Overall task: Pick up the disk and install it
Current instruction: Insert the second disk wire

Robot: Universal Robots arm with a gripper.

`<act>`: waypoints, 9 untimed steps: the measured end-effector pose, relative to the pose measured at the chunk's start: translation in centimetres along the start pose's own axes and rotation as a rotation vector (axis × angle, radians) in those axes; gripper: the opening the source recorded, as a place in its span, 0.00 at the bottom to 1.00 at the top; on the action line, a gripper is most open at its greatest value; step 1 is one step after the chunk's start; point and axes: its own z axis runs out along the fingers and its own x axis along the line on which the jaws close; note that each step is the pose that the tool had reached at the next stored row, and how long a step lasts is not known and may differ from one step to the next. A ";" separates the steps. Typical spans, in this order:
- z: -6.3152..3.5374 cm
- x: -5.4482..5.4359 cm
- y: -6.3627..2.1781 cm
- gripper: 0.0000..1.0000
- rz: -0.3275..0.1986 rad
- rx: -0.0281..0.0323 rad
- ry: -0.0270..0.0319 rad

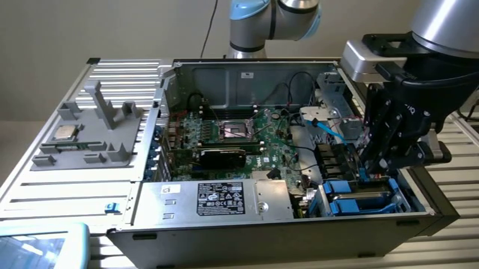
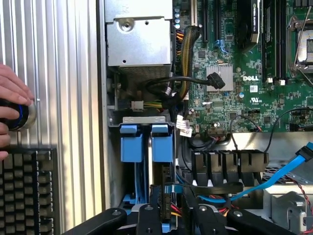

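Nearest your wrist camera sit the black fingers (image 2: 168, 215), part-way closed. Just beyond the fingertips stands the drive cage of the open black computer case (image 1: 419, 216), with two bright blue plastic bay handles (image 2: 146, 142). In the exterior view the fingers (image 1: 374, 168) hang low inside the case above those blue bays (image 1: 359, 196). You appear to be at the drive cage: the blue-framed disk sits in its bay. A person's hand (image 2: 12, 105) rests on a knob on the ribbed tabletop (image 2: 58, 73). Keep the disk square to its slot.
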 end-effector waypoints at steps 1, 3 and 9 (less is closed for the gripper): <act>0.01 -0.1 -0.05 0.30 0.000 0.0000 -0.0001; 0.01 -0.2 -0.16 0.30 0.000 0.0000 -0.0001; -0.01 -0.9 -0.35 0.30 -0.001 -0.0006 0.0017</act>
